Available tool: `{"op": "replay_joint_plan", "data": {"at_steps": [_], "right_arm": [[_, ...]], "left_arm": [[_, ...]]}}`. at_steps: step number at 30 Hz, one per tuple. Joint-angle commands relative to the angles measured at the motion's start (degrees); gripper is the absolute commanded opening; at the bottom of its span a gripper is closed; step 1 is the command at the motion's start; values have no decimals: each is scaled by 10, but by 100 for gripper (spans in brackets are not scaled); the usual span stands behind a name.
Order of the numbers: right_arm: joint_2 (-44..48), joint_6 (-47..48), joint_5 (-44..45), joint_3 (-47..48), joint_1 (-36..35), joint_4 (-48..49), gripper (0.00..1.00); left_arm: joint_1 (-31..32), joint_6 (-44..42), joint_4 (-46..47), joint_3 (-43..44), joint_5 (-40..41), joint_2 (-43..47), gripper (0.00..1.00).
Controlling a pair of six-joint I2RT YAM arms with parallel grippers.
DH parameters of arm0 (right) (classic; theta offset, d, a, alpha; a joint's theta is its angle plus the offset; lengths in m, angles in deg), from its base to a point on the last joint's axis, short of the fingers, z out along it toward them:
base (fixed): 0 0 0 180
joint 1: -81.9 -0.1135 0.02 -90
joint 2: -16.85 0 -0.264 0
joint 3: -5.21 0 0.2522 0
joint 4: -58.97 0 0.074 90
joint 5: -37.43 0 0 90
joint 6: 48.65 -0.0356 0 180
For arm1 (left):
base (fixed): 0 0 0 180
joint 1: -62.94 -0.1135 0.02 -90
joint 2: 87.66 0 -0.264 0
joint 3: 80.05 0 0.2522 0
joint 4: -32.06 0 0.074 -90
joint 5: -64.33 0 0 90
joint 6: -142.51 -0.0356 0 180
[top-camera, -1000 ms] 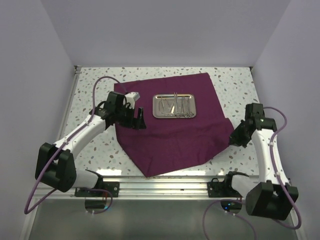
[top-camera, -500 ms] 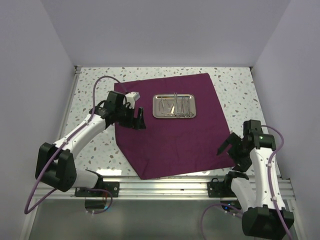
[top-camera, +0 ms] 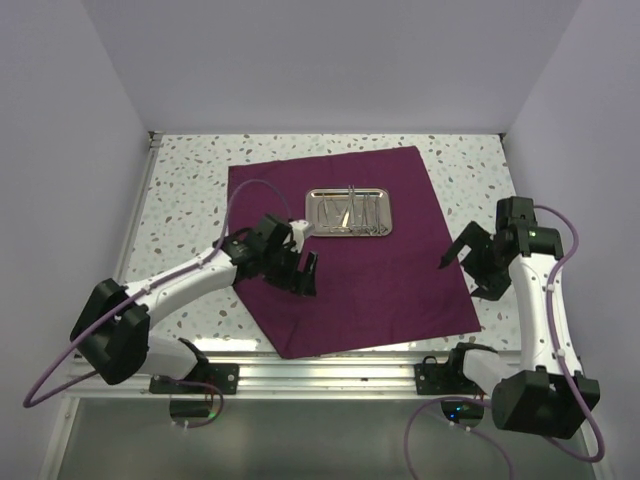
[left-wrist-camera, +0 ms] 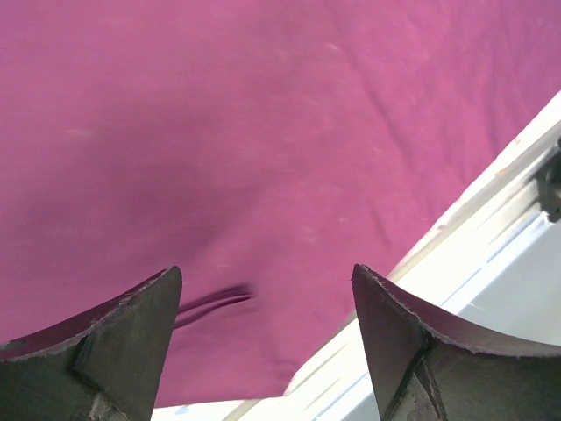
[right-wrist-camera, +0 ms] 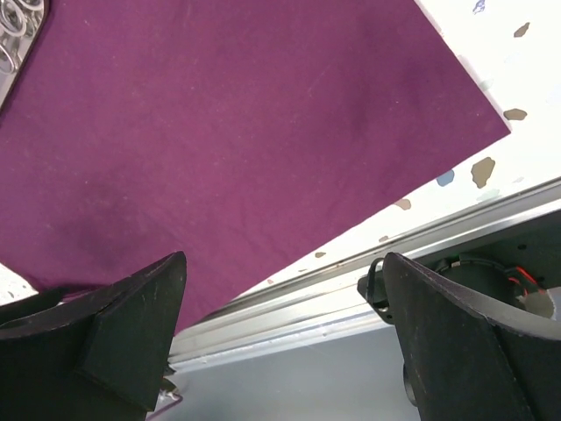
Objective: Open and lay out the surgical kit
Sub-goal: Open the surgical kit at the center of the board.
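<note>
The surgical kit's dark purple cloth [top-camera: 370, 280] lies spread flat on the speckled table. On its far half sits the small steel tray [top-camera: 311, 225] holding thin silver instruments [top-camera: 352, 214]. My left gripper [top-camera: 306, 275] hovers open over the cloth's near-left part, nothing between its fingers. In the left wrist view the cloth [left-wrist-camera: 263, 132] fills most of the frame under that gripper [left-wrist-camera: 267, 289], with a small wrinkle [left-wrist-camera: 215, 301]. My right gripper [top-camera: 466, 276] stands open above the cloth's right edge, holding nothing. The right wrist view shows the cloth [right-wrist-camera: 219, 132], the tray's corner [right-wrist-camera: 16, 31] and the open gripper [right-wrist-camera: 285, 272].
A metal rail [top-camera: 330, 372] runs along the table's near edge, with both arm bases bolted to it, and it shows as the rail [right-wrist-camera: 351, 294] in the right wrist view. White walls close in the table on three sides. Bare speckled tabletop [top-camera: 185, 190] lies left and right of the cloth.
My right gripper dragged the cloth's right corner nearer, opened and let it go, then moved back up. My left gripper moved from the cloth's left edge right and nearer over the cloth.
</note>
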Motion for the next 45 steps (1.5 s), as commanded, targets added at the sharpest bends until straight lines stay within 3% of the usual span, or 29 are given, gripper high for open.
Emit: {"op": "replay_joint_plan", "data": {"at_steps": [1,7,15,24,31,36,37,45], "right_arm": [[11,18,-17,16,-10,-13,98],[31,25,-30,19,-24,-57,99],[17,37,-33,52,-61,-83,98],[3,30,-42,52,-112,-61,98],[6,23,-58,48,-138,-49,98],[15,25,-46,53,-153,-48,98],[20,25,-43,53,-156,-48,98],[24,32,-42,78,-159,-57,98]], "left_arm": [[52,80,55,-11,29,-22,82],[139,185,113,-57,63,-31,80],[183,287,123,-115,115,-28,79],[188,441,-116,-144,258,122,80],[189,606,-441,-59,371,294,82],[189,567,-443,44,408,314,80],[189,526,-398,44,407,296,81],[188,443,-269,31,420,79,83]]}}
